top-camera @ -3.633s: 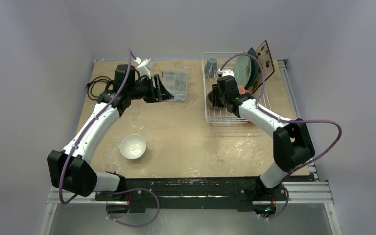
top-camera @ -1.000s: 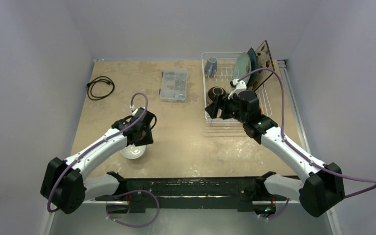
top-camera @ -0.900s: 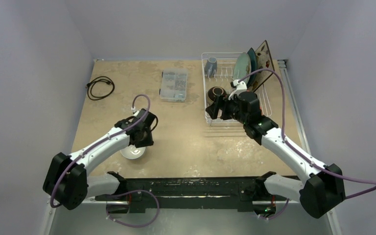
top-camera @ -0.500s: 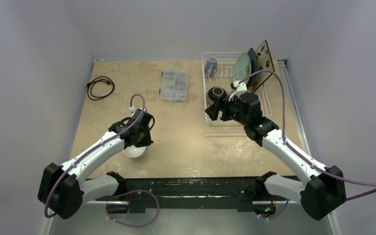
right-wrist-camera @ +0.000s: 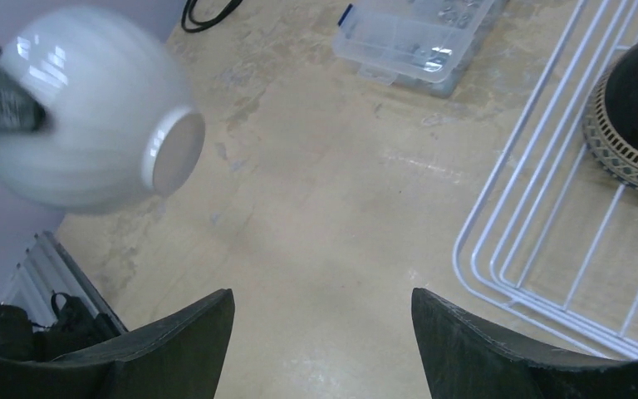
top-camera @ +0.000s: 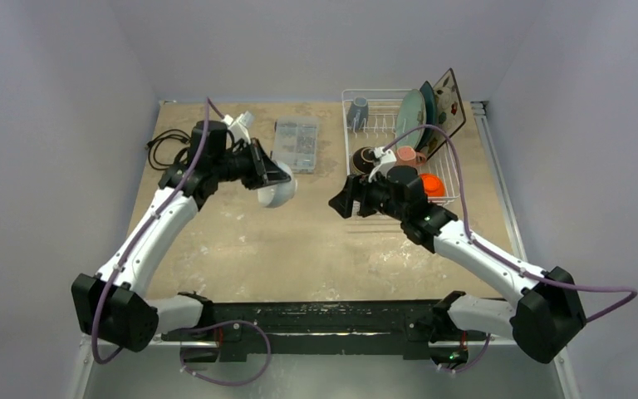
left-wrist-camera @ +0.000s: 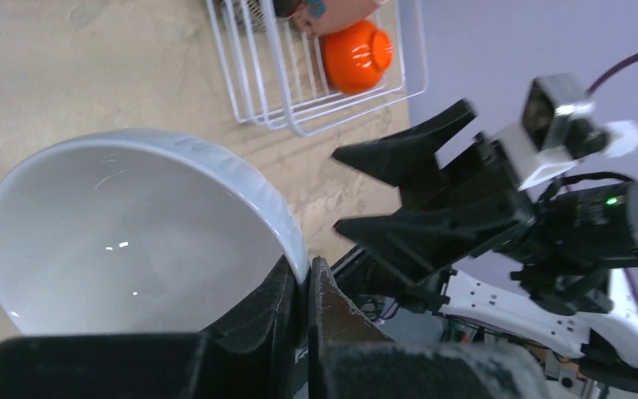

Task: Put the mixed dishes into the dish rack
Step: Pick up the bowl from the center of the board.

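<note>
My left gripper (top-camera: pixel 271 177) is shut on the rim of the white bowl (top-camera: pixel 277 194) and holds it tilted in the air above the table's middle. In the left wrist view its fingers pinch the bowl's rim (left-wrist-camera: pixel 297 258). My right gripper (top-camera: pixel 338 204) is open and empty just left of the white wire dish rack (top-camera: pixel 379 92), facing the bowl (right-wrist-camera: pixel 83 154). The rack holds the grey-blue mug (top-camera: pixel 358 108), pale green plate (top-camera: pixel 410 117), dark teal plate (top-camera: pixel 427 98), floral plate (top-camera: pixel 451 93), brown bowl (top-camera: pixel 367 157), salmon-pink mug (top-camera: pixel 409 155) and orange bowl (top-camera: pixel 433 185).
A clear plastic compartment box (top-camera: pixel 297 143) lies at the back middle, just behind the held bowl. A black cable (top-camera: pixel 160 147) is coiled at the back left. The rack's near-left corner (right-wrist-camera: pixel 498 270) lies close to my right fingers.
My left gripper has lifted the white bowl off the front-left table and carried it back and right. My right gripper has moved left out of the rack, uncovering the orange bowl and pink mug.
</note>
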You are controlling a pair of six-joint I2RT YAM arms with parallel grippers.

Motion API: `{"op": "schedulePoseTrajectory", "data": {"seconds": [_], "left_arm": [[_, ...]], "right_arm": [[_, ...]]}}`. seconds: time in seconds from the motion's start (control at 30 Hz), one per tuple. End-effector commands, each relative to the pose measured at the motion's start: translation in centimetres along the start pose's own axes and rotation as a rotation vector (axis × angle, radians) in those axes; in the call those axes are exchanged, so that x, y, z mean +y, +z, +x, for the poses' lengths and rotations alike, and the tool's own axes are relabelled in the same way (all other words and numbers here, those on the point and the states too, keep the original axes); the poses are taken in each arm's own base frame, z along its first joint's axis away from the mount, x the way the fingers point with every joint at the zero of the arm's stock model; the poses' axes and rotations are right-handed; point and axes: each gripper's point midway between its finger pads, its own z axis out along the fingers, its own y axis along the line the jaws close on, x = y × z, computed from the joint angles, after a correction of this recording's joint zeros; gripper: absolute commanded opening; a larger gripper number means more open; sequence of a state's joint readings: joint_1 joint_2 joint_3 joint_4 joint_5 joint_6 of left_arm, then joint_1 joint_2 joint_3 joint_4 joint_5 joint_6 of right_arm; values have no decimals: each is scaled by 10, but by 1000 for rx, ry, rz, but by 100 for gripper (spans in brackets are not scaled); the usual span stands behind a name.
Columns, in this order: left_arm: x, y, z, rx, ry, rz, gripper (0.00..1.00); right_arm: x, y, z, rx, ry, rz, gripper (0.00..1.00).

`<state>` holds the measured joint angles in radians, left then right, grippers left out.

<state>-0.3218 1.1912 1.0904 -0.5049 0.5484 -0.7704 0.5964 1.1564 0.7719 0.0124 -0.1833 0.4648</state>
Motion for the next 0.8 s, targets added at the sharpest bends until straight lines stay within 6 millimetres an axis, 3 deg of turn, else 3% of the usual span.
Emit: {"op": "schedulePoseTrajectory", "data": {"seconds": [0.0, 0.13, 0.3, 0.53, 0.77], "left_arm": [[-68, -11, -40, 1, 115, 262, 0], [-69, 5, -35, 68, 90, 368, 0], [-50, 18, -30, 30, 61, 368, 0], [-34, 26, -24, 40, 46, 324, 0], [-31, 26, -25, 31, 64, 300, 0]], "right_arm": [[25, 2, -10, -53, -4, -59, 79], [41, 1, -15, -103, -35, -85, 82], [72, 3, -24, -201, -71, -151, 98], [116, 23, -27, -299, -8, -217, 99], [115, 42, -37, -319, 72, -113, 99]]}}
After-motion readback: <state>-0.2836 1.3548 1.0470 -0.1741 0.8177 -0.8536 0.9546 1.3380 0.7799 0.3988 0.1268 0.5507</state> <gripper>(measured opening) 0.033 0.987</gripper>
